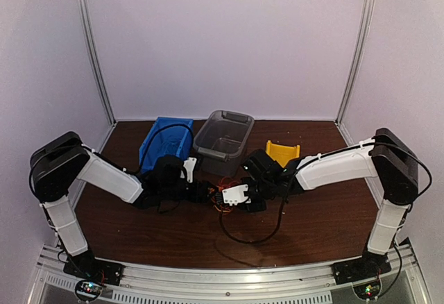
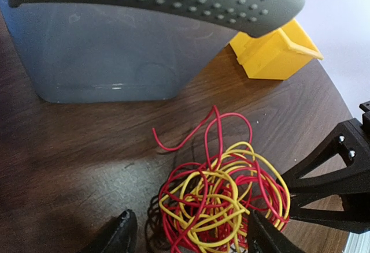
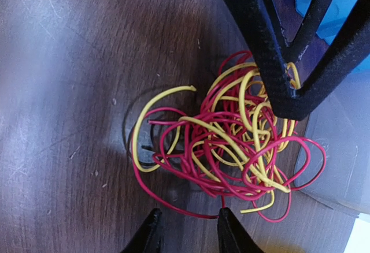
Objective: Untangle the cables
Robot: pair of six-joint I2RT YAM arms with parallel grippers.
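Observation:
The cables [image 2: 222,201] are a small tangled ball of red and yellow wires on the dark wooden table; no blue wire shows. In the top view they are a small spot [image 1: 219,198] between the two grippers. My left gripper [image 2: 193,238] is open, its fingertips [image 2: 118,235] low on either side of the ball's near part. In the right wrist view the ball [image 3: 231,149] lies just beyond my right gripper [image 3: 188,235], which is open with a narrow gap. A red loop runs just ahead of its tips. The left gripper's black finger [image 3: 277,51] stands at the ball's far side.
A grey translucent bin [image 1: 223,134] stands right behind the ball and fills the left wrist view's top [image 2: 115,51]. A blue bin [image 1: 163,141] sits to its left, a small yellow bin [image 1: 282,153] to its right. A black arm cable [image 1: 250,233] loops above the table nearer the bases.

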